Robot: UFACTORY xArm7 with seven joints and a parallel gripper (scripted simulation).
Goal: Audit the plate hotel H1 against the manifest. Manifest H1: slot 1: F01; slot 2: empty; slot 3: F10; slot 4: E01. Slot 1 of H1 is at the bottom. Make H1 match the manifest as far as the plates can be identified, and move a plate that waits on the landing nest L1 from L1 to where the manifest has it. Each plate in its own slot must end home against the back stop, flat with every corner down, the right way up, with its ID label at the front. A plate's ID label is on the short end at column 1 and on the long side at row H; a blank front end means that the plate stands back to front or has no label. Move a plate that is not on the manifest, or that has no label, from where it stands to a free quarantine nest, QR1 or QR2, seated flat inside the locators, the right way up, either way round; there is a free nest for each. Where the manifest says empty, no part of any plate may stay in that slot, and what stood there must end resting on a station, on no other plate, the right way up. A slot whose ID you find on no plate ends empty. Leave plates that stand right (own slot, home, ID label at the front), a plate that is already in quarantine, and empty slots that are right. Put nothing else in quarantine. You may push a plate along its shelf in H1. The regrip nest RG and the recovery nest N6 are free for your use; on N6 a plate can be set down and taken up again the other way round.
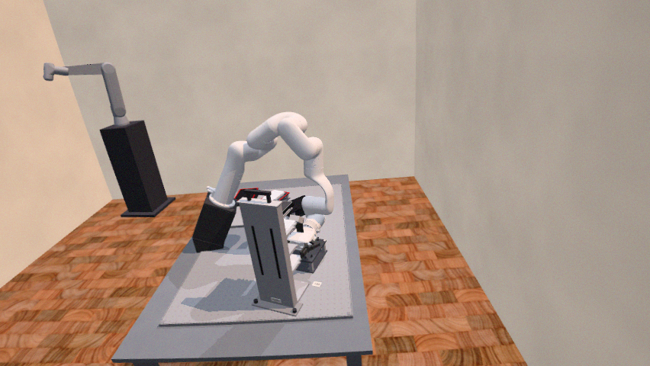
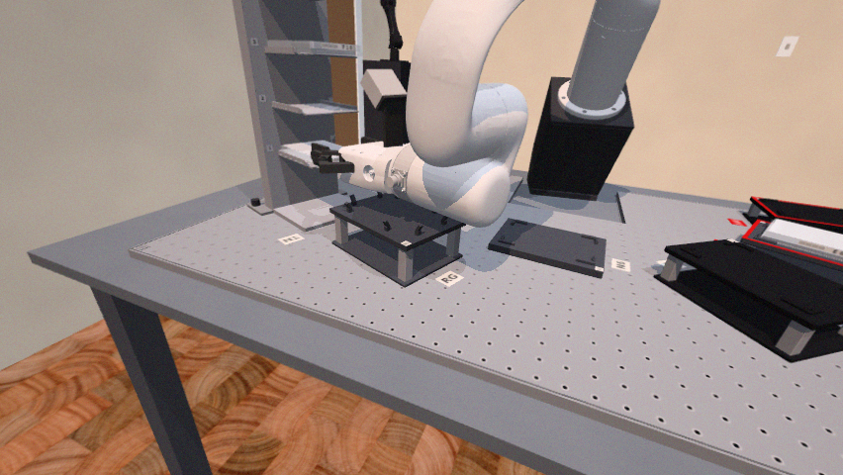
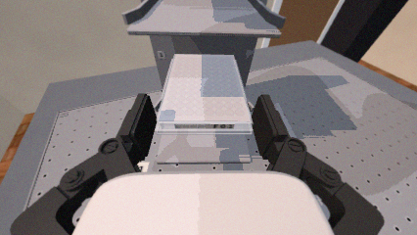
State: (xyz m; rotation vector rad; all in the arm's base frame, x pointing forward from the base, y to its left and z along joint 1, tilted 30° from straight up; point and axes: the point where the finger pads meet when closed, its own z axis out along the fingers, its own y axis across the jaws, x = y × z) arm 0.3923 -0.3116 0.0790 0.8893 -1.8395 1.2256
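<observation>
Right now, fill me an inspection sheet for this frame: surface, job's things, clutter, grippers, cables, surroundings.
Surface: grey perforated table.
Job's things: plate hotel; clear plate on its bottom shelf, a label strip on its near end, unreadable; regrip nest RG and flat nest bare; red-edged quarantine nest holds a plate.
Clutter: nothing seen.
Grippers: gripper open, fingers flanking the plate's near end, gaps showing.
Cables: nothing seen.
Surroundings: wood floor, plain walls, second arm on a pedestal.

Plate (image 3: 204,93) between fingers, apparently apart.
</observation>
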